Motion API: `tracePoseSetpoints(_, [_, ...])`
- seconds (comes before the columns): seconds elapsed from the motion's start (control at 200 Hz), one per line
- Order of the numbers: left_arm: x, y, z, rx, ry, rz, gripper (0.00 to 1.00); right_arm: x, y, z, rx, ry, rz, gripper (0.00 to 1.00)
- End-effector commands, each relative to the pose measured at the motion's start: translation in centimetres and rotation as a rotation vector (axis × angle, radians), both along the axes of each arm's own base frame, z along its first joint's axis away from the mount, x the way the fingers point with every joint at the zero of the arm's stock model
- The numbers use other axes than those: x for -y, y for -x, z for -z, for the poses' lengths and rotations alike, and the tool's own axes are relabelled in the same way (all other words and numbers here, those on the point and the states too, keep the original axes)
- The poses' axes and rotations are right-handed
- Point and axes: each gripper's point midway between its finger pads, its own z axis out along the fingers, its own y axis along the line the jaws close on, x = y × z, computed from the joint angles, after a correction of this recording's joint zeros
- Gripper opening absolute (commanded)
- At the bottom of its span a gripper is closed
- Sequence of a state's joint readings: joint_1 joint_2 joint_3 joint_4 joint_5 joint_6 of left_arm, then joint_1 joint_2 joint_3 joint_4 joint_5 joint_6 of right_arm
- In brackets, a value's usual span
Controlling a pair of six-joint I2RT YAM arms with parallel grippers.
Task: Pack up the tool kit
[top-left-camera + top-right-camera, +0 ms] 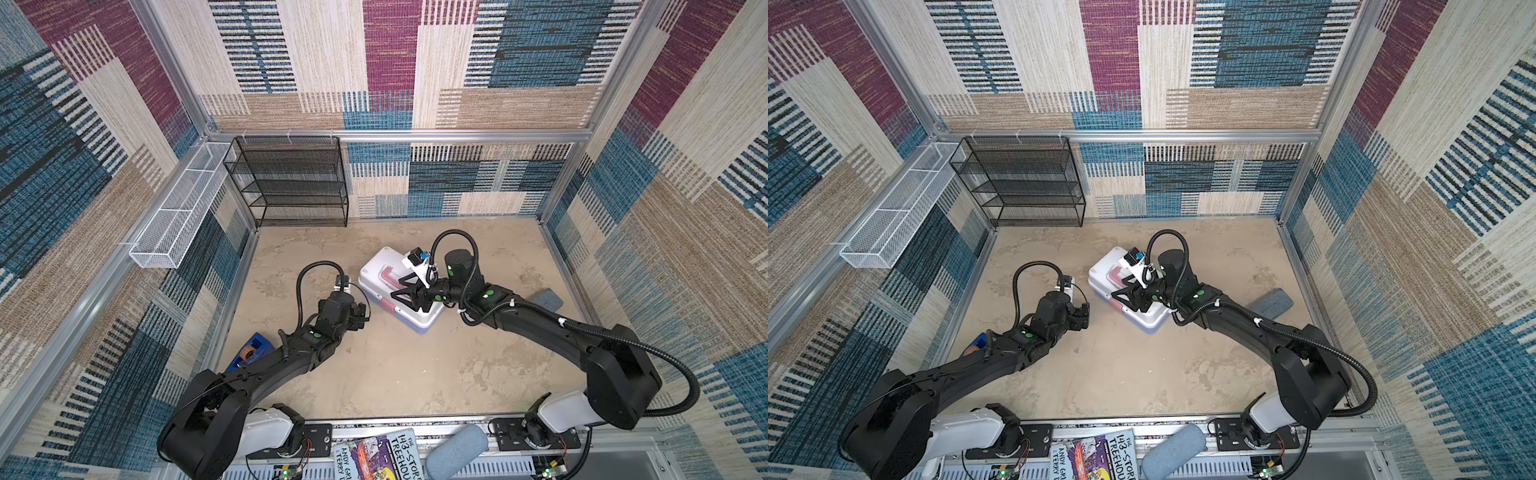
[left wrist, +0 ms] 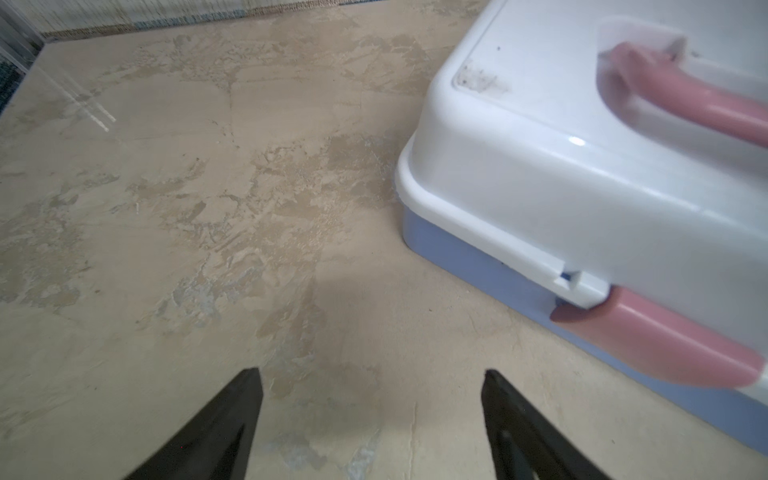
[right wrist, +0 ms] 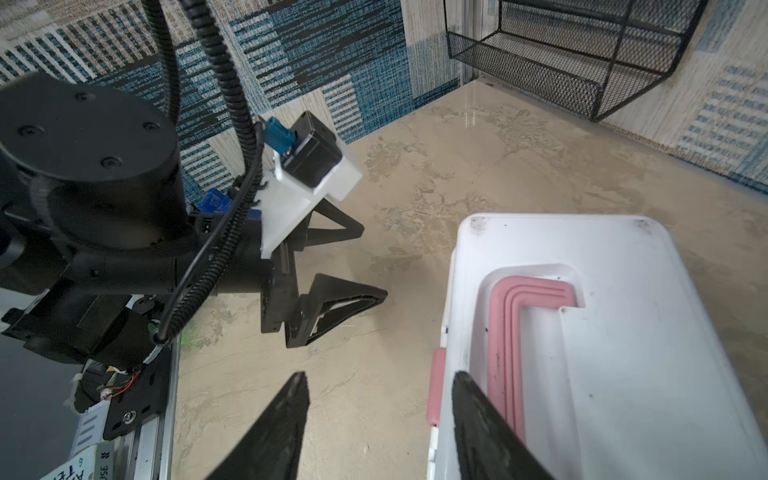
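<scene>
Tool kit [image 1: 374,274] closed; book [image 1: 378,455] reads "143-STOR", "TREEHOU".

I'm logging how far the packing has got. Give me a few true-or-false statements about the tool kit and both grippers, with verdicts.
1. The tool kit's white lid sits closed on the lavender base. True.
2. The pink handle stands upright. False: it lies flat in the lid's recess.
3. The left gripper holds a tool. False: it is open and empty over bare table beside the kit.
4. The right gripper clamps the handle. False: it is open at the lid's edge, near the pink latch.
5. The blue tape dispenser lies apart from the kit. True.
</scene>
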State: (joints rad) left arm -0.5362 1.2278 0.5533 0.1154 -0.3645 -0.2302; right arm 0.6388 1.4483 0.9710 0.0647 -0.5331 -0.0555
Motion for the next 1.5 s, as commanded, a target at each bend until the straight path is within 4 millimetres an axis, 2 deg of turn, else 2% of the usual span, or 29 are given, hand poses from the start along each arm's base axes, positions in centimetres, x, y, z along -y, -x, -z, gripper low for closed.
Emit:
tracePoseSetpoints(0.0, [-0.7,-0.5,-1.6,0.056,0.028,-0.052,0.86,1.3,-1.0,-1.6,0.127,-0.003,0.064,0.65])
tracePoseSetpoints(0.12, [-1.3,-0.4,-2.2,0.069,0.033,-0.087,0.86,4.0,-2.2,-2.2,0.199,0.003,0.170,0.72])
tracePoseSetpoints(0.24, [-1.9,-0.2,-2.4,0.067,0.038,-0.114,0.87,8.5,-4.1,-2.5,0.244,-0.012,0.323,0.77])
tracePoseSetpoints(0.326, [-1.7,-0.1,-2.5,0.064,0.057,-0.108,0.87,11.7,-5.2,-3.0,0.279,-0.027,0.438,0.82])
tracePoseSetpoints(0.406, [-1.0,-0.3,-3.0,0.071,0.086,-0.085,0.86,13.8,-5.8,-3.0,0.306,-0.024,0.524,0.86])
tracePoseSetpoints(0.541, [0.1,-1.1,-4.0,0.076,0.101,-0.047,0.82,16.3,-6.7,-2.3,0.318,-0.014,0.621,0.88])
tracePoseSetpoints(0.706, [-0.7,-1.1,-4.2,0.076,0.069,-0.084,0.82,20.8,-8.1,-0.7,0.371,0.042,0.786,0.88])
tracePoseSetpoints(0.821, [-1.2,-0.8,-4.2,0.105,0.091,-0.102,0.83,24.7,-8.9,-0.2,0.404,0.048,0.935,0.89])
tracePoseSetpoints(0.887, [-1.5,-0.6,-4.1,0.113,0.098,-0.117,0.83,26.2,-9.1,0.0,0.424,0.031,0.990,0.89])
tracePoseSetpoints(1.067, [-2.5,-0.1,-4.0,0.106,0.064,-0.144,0.84,29.0,-9.0,0.9,0.497,0.029,1.096,0.89])
tracePoseSetpoints(1.222, [-3.3,0.3,-4.6,0.125,0.040,-0.162,0.85,30.3,-9.5,3.0,0.475,0.035,1.134,0.88])
tracePoseSetpoints(1.498, [-5.2,0.6,-4.2,0.127,-0.012,-0.212,0.87,31.9,-11.2,2.5,0.501,0.023,1.163,0.87])
